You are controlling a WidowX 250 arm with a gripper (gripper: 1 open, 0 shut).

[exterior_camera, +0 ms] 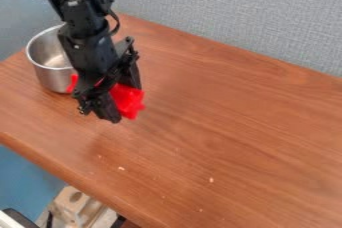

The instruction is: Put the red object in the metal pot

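The red object (128, 100) is a bright red block, partly hidden by my black gripper (110, 104), whose fingers are shut on it just above the wooden table (227, 122). The metal pot (48, 60), round and shiny silver, stands on the table up and to the left of the gripper, close beside the arm. Its opening faces up and part of its right side is covered by the arm.
The table's front edge (80, 187) runs diagonally along the lower left, with floor and some clutter (74, 212) below it. A grey-blue wall (254, 12) stands behind the table.
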